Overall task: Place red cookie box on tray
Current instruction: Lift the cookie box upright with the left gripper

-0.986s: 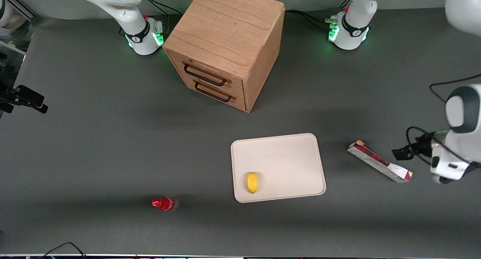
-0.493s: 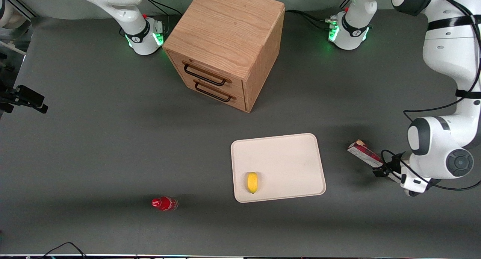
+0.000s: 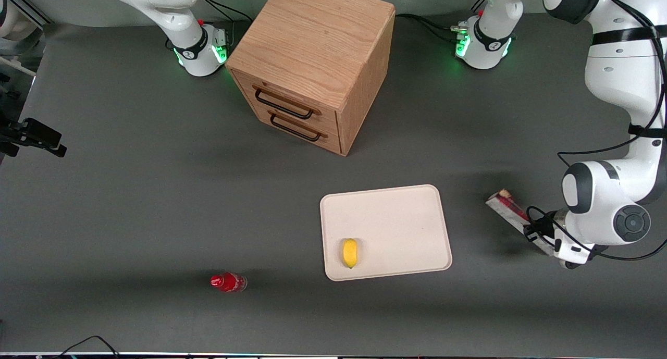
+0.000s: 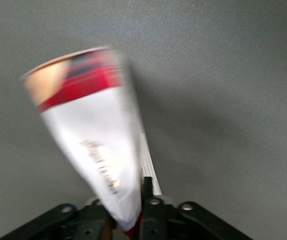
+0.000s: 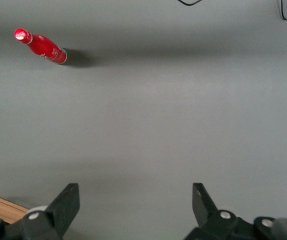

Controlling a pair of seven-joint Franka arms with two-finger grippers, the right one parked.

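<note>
The red cookie box (image 3: 504, 206) is on the working arm's end of the table, beside the tray (image 3: 401, 218) with a gap between them. My gripper (image 3: 541, 237) is shut on the middle of the box, and the end nearer the front camera is hidden under the wrist. In the left wrist view the red cookie box (image 4: 91, 130) runs away from the gripper (image 4: 127, 214), white side up with a tan and red end. One finger (image 4: 147, 186) presses against its side. The box looks tilted, its free end raised.
A yellow lemon (image 3: 350, 252) lies in the tray near its front-camera edge. A small red bottle (image 3: 228, 282) lies toward the parked arm's end, nearer the camera. The wooden drawer cabinet (image 3: 312, 62) stands farther from the camera than the tray.
The arm came down onto the box and the gripper closed on its middle. The box's free end has shifted slightly and tilted up.
</note>
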